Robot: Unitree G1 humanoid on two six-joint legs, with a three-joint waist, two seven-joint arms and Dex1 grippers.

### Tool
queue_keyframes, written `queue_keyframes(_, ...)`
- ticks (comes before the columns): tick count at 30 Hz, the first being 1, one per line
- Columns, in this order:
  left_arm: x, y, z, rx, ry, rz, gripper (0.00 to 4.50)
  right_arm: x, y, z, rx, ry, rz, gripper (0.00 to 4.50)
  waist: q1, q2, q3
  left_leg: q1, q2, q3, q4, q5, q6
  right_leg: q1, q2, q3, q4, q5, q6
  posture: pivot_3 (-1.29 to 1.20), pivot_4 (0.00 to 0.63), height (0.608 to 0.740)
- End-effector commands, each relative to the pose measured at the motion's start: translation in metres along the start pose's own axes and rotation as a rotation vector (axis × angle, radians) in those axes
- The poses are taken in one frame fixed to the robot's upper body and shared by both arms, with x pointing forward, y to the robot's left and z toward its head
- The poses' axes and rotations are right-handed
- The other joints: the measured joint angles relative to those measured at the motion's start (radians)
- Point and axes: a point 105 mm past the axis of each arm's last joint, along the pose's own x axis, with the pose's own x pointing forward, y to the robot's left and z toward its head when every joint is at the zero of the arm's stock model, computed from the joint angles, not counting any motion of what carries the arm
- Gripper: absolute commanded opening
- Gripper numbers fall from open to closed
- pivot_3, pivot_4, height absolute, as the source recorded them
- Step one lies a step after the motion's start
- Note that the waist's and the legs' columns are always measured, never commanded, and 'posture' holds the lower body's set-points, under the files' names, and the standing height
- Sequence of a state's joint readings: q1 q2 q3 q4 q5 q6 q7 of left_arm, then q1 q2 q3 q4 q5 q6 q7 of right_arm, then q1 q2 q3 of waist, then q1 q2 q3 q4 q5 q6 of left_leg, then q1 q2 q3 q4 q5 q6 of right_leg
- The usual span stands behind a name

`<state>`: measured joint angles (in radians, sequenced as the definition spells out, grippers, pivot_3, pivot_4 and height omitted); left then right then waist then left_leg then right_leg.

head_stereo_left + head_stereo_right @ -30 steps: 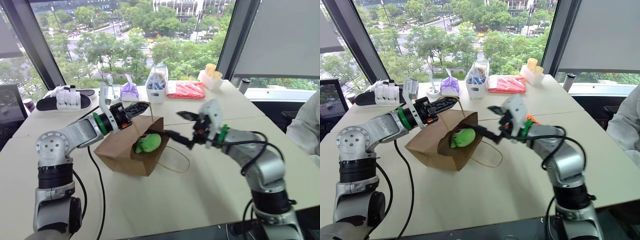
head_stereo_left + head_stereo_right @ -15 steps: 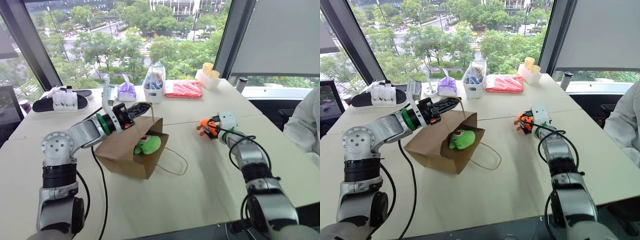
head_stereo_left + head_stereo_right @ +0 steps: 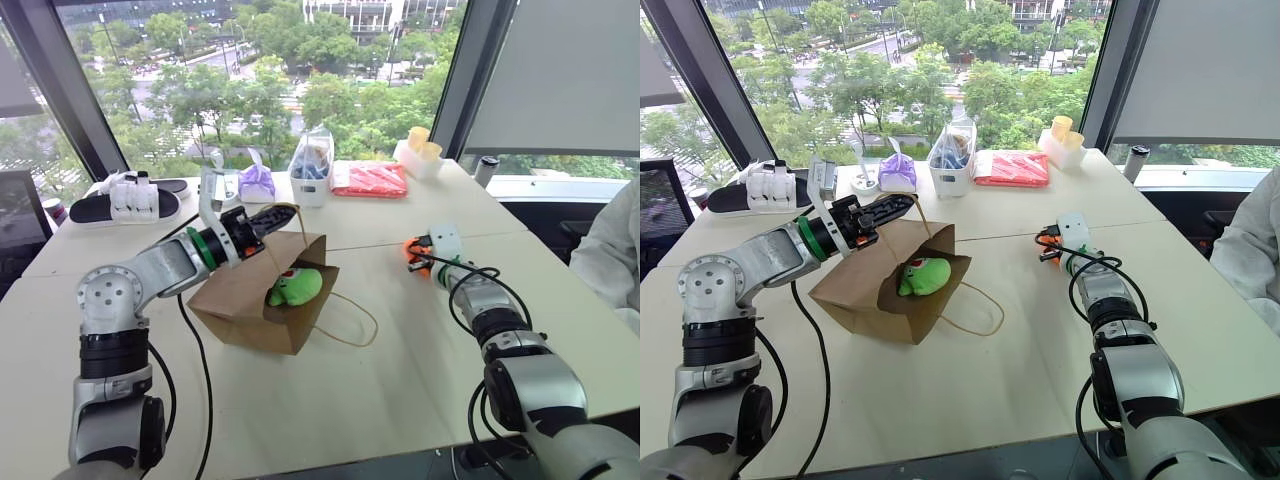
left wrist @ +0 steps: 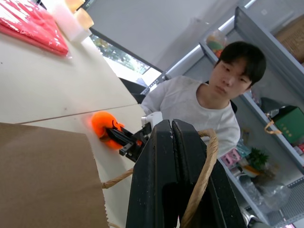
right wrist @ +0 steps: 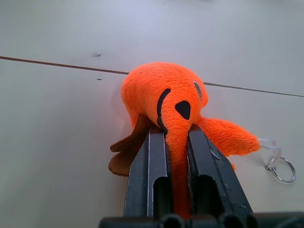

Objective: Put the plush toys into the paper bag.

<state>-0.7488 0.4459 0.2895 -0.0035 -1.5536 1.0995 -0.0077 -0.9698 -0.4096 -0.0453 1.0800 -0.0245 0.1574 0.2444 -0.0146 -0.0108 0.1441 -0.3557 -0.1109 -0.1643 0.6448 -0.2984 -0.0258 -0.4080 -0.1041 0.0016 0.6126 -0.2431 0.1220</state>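
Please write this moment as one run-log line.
left gripper: shut on paper bag handle | right gripper: shut on orange plush toy | green plush toy: inside bag

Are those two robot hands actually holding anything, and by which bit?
Left hand pinches the brown paper bag's twisted handle. Right hand is shut on the orange plush toy's long snout.

- You're in a high-floor office or lab: tall windows (image 3: pixel 250 80) across the frame's top overlook treetops.
- Pale tables (image 3: pixel 380 330); shelving (image 4: pixel 280 80) at the right.

Green toy (image 3: pixel 296 287) inside bag (image 3: pixel 240 305)
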Motion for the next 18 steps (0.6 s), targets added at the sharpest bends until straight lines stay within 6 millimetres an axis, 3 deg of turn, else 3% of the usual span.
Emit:
queue_keyframes(1, -0.001, -0.011, 0.011, 0.030, -0.040, -0.034, 0.00, -0.013, -0.010, 0.046, -0.027, -0.208, 0.040, 0.03, 0.000, 0.000, 0.000, 0.000, 0.000, 0.000, 0.000, 0.000, 0.000, 0.000, 0.000, 0.000, 0.000, 0.000, 0.000, 0.00, 0.150, 0.740)
queue_keyframes(5, -0.003, -0.011, 0.012, 0.029, -0.041, -0.034, 0.00, -0.040, 0.000, 0.082, -0.067, -0.375, 0.169, 0.03, -0.001, 0.001, 0.000, -0.002, 0.000, 0.000, -0.001, 0.000, 0.000, -0.002, 0.000, 0.000, 0.000, 0.000, 0.000, 0.00, 0.150, 0.740)
queue_keyframes(8, -0.004, -0.010, 0.016, 0.026, -0.041, -0.034, 0.00, -0.092, 0.027, 0.106, -0.125, -0.493, 0.428, 0.03, 0.000, 0.001, 0.000, -0.001, 0.001, 0.000, -0.002, 0.000, 0.000, -0.003, 0.000, 0.000, 0.000, 0.000, 0.000, 0.00, 0.150, 0.740)
queue_keyframes(11, -0.004, -0.010, 0.019, 0.017, -0.045, -0.043, 0.00, -0.136, 0.059, 0.106, -0.183, -0.509, 0.657, 0.03, 0.004, 0.000, 0.000, -0.002, 0.002, -0.003, -0.002, -0.001, -0.002, -0.002, 0.002, 0.000, 0.000, 0.000, 0.000, 0.00, 0.150, 0.740)
queue_keyframes(13, -0.003, -0.011, 0.021, 0.010, -0.047, -0.054, 0.00, -0.151, 0.070, 0.102, -0.202, -0.489, 0.724, 0.03, 0.003, 0.000, 0.000, -0.001, 0.002, -0.003, -0.001, -0.001, -0.002, -0.001, 0.002, 0.000, -0.001, 0.000, 0.000, 0.00, 0.150, 0.740)
queue_keyframes(16, -0.003, -0.012, 0.022, 0.002, -0.035, -0.068, 0.00, -0.177, 0.103, 0.097, -0.225, -0.488, 0.897, 0.03, 0.006, 0.000, 0.000, -0.001, 0.002, -0.002, 0.001, -0.001, -0.002, 0.000, 0.002, 0.000, -0.001, 0.000, 0.000, 0.00, 0.150, 0.740)
queue_keyframes(18, -0.003, -0.012, 0.021, 0.001, -0.027, -0.072, 0.00, -0.183, 0.112, 0.096, -0.230, -0.486, 0.934, 0.03, 0.006, 0.000, 0.000, 0.000, 0.002, -0.002, 0.001, -0.001, -0.002, 0.000, 0.002, 0.000, 0.000, 0.000, 0.000, 0.00, 0.150, 0.740)
